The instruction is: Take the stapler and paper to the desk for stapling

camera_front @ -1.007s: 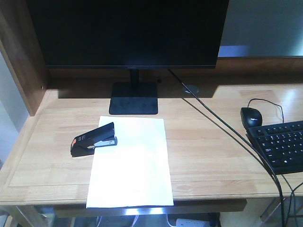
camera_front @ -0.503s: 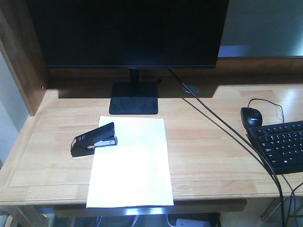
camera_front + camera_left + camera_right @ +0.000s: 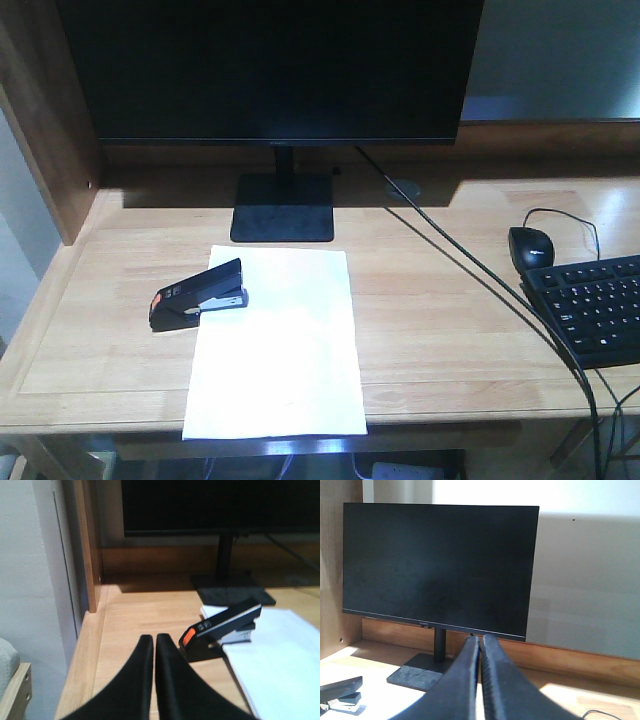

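Note:
The black stapler [image 3: 198, 294] with its orange-red patch lies on the light-wood desk [image 3: 450, 330], its front end over the top left corner of the white paper [image 3: 275, 345]. The sheet's near edge sticks out past the desk's front edge. In the left wrist view my left gripper [image 3: 154, 639] is shut with nothing in it, just left of and nearer than the stapler [image 3: 222, 627] and the paper [image 3: 280, 665]. My right gripper [image 3: 480, 639] is shut and empty above the desk, facing the monitor, with the stapler [image 3: 340, 690] at the lower left. Neither gripper shows in the front view.
A large black monitor [image 3: 270, 70] on a square base [image 3: 283, 207] stands behind the paper. A black mouse [image 3: 530, 246] and keyboard [image 3: 595, 310] sit at the right, with a cable [image 3: 470, 270] running across the desk. A dark wood side panel [image 3: 45, 130] bounds the left.

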Tool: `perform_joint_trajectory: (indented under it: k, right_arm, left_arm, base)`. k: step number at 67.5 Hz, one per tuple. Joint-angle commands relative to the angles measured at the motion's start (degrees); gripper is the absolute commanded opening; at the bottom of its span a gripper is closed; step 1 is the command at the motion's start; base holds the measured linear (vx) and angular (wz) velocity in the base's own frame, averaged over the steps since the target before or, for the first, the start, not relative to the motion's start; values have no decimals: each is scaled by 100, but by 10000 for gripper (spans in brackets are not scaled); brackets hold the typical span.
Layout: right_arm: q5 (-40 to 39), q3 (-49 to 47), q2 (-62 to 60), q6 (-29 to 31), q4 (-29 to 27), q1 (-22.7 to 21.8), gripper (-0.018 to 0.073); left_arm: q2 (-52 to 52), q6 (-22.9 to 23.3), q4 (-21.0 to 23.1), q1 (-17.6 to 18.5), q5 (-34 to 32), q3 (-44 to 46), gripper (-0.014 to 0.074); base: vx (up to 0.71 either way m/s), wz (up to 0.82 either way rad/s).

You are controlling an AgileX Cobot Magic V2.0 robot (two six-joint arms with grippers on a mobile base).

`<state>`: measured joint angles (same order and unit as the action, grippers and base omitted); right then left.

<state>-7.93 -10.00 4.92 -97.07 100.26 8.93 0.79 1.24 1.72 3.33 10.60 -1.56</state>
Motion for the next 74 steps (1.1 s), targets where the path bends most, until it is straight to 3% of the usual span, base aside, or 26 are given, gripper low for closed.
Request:
perform_joint_trajectory:
  k: [1, 20, 74]
  right_arm:
    - [117, -153, 61, 63, 181, -18, -9]
    - [117, -153, 61, 63, 181, -18, -9]
    - [117, -153, 61, 63, 181, -18, -9]
  left_arm:
    - [88, 394, -256, -7, -716, -164, -7]
    - [88, 302, -172, -283, -822, -164, -7]
    - [83, 302, -172, -275, -668, -158, -7]
  base:
    - [0, 0]
    - [0, 0]
    - [0, 0]
